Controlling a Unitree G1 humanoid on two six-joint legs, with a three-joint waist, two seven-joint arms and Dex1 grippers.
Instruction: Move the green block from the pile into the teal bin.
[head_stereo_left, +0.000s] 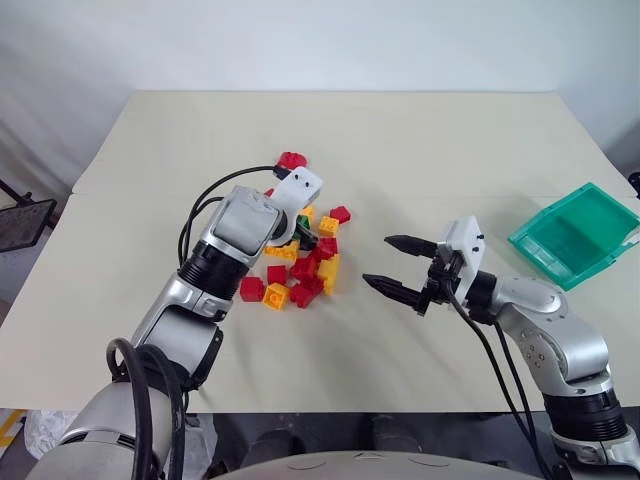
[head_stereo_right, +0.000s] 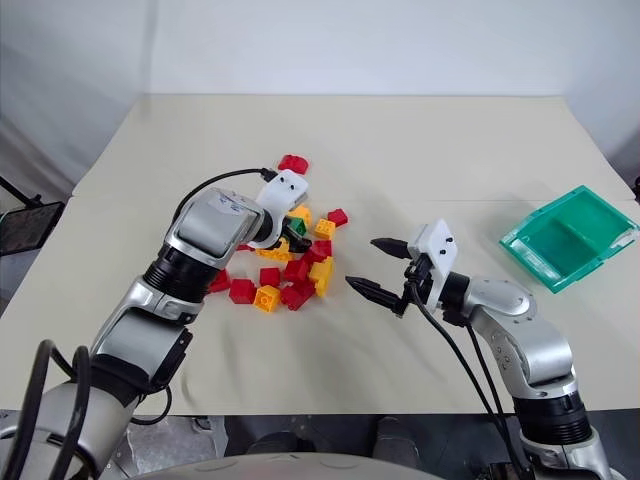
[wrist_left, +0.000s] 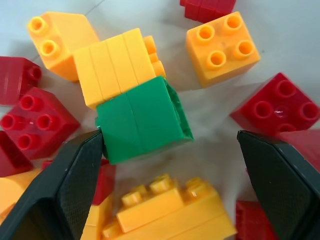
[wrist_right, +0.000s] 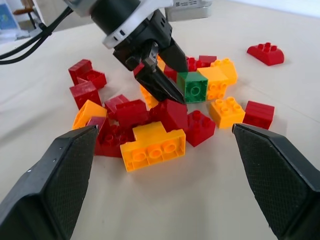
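Left gripper (wrist_left: 167, 185) poised over the green block (wrist_left: 142, 119) in the pile (head_stereo_left: 300, 265)
Jaws wide open, empty; right gripper (head_stereo_left: 398, 268) open, idle, teal bin (head_stereo_left: 572, 235) at the counter's right. Light, rigid, slick brick: pinch its flat sides. The left wrist view shows yellow bricks touching it; the head views barely show it

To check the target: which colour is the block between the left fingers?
Green block; the left wrist view shows it best.
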